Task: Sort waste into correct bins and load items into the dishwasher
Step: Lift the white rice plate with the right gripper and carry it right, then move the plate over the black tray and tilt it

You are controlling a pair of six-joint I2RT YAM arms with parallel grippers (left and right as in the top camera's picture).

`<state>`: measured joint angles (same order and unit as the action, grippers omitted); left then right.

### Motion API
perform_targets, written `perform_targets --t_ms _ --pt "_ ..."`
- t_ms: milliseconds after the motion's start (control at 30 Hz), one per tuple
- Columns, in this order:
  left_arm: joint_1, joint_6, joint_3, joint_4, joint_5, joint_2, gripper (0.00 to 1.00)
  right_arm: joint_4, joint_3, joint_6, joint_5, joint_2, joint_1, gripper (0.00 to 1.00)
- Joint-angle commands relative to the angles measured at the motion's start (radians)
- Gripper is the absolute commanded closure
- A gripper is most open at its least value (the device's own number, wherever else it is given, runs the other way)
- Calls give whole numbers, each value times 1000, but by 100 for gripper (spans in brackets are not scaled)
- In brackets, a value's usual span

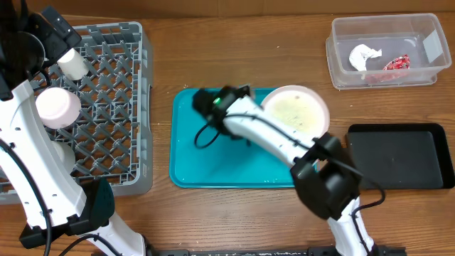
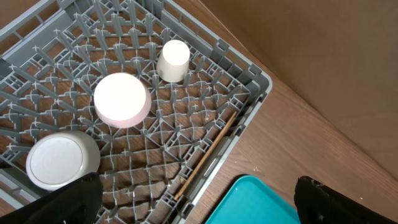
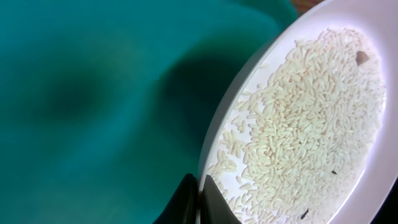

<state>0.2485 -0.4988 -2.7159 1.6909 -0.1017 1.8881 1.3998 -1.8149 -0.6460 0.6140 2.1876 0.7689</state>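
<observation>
At 9 o'clock on the surface (image 1: 234, 43), the grey dish rack (image 1: 114, 142) carries the small cup (image 2: 173, 60), a bowl (image 2: 122, 99) and a second bowl (image 2: 62, 160). My left claw (image 2: 196, 186) hangs released above them, fingers spread wide. At centre lies the teal tray (image 1: 206, 160). My right claw (image 3: 200, 190) is clenched on the rim of the large plate (image 1: 298, 110), pinching it at the plate's 9 o'clock. The plate is white, round and shallow, strewn with pale rice crumbs (image 3: 298, 118) and a few dark specks. It faces up at the tray's 1 o'clock corner and, being round, has no long axis. At 2 o'clock, the clear tub (image 1: 341, 67) holds the napkin (image 1: 364, 55) and red wrapper (image 1: 398, 64). The black tray (image 1: 398, 156) lies at 4 o'clock.
</observation>
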Motion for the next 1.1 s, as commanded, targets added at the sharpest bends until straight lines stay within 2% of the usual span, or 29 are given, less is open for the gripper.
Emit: perform_targets --t_ms 0,233,500,667,767,900,1067 --pt "0 2 -2 -2 -3 1 0 18 -50 -25 58 1 -108 96" --pt "0 2 -2 -2 -3 1 0 59 -136 -24 40 -56 -302 96" --pt "0 2 -2 -2 -3 1 0 63 -201 -9 -129 -160 -584 96" --pt "0 2 -2 -2 -3 1 0 61 -201 -7 -293 -188 -780 96" --pt "0 2 -2 -2 -3 1 0 37 -201 64 -450 -188 -900 96" --pt "0 2 -2 -2 -3 1 0 17 -201 128 -664 -188 -1023 96" --pt "0 2 -2 -2 -3 1 0 34 -201 130 -804 -188 -1144 96"
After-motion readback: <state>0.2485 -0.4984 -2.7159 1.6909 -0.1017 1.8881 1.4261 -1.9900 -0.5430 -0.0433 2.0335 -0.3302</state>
